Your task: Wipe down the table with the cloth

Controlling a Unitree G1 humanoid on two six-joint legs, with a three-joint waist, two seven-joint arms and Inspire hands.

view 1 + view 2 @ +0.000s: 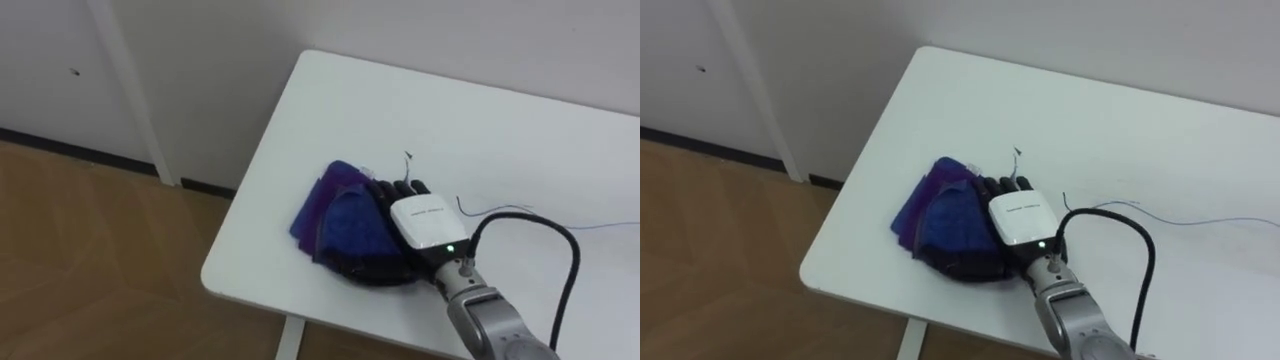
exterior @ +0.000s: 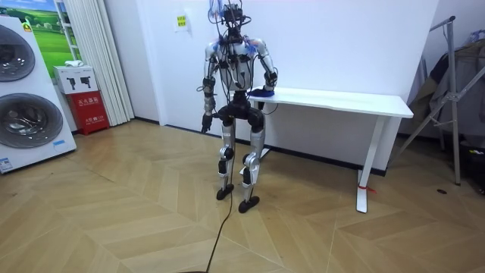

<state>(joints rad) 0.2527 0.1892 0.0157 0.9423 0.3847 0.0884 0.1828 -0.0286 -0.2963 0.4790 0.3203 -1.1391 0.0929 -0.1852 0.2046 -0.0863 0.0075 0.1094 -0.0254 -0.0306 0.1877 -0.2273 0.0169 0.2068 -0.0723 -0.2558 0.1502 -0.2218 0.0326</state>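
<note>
The fingers (image 1: 398, 188) of the right hand (image 1: 424, 222) are set wide. In view at the edge of a purple-blue cloth (image 1: 335, 215), they're not narrow, but can't really tell whether they're gripping. Bunched right up against them, that cloth, lying on the white desk (image 1: 420, 110). A bit past the fingertips, the desk's rounded corner, then wooden floor (image 1: 90, 260) and white wall (image 1: 200, 70). Back beside the wrist, a thin dark line (image 1: 490, 211) on the desktop. Well away from those fingers, down by the robot's side in the room view, the left hand (image 2: 204, 121).
</note>
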